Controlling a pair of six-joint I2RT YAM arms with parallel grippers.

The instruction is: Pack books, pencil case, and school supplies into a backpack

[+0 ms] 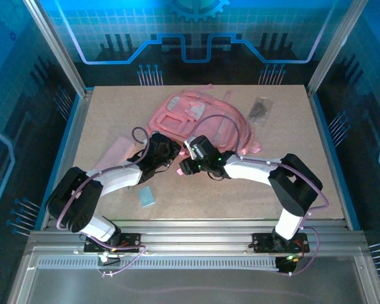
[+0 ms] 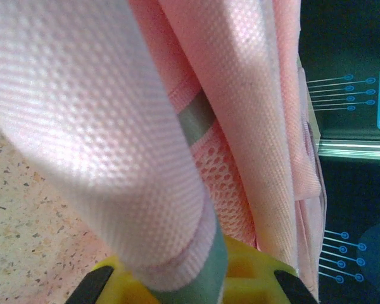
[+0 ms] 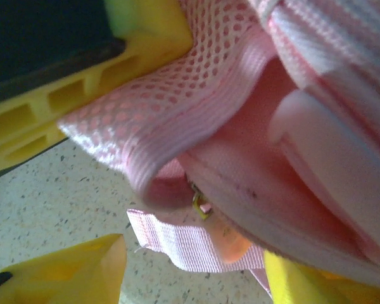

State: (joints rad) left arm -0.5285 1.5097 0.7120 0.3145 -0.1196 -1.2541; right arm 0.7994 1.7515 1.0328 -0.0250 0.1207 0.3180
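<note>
The pink backpack lies at the table's middle back. My left gripper is at its near left edge, shut on a fold of the backpack's fabric with a grey-green trim. My right gripper is just to the right of it, open; its yellow fingertips stand apart around a zip pull and a webbing strap. The pale pink pencil case lies left of the left arm. A pale blue flat rectangle and a dark grey packet lie on the table. The books are out of view.
A purple cable trails to the right over the right arm. The speckled table has metal rails and glass walls round it. The left gripper's yellow body is close above the right gripper's jaws.
</note>
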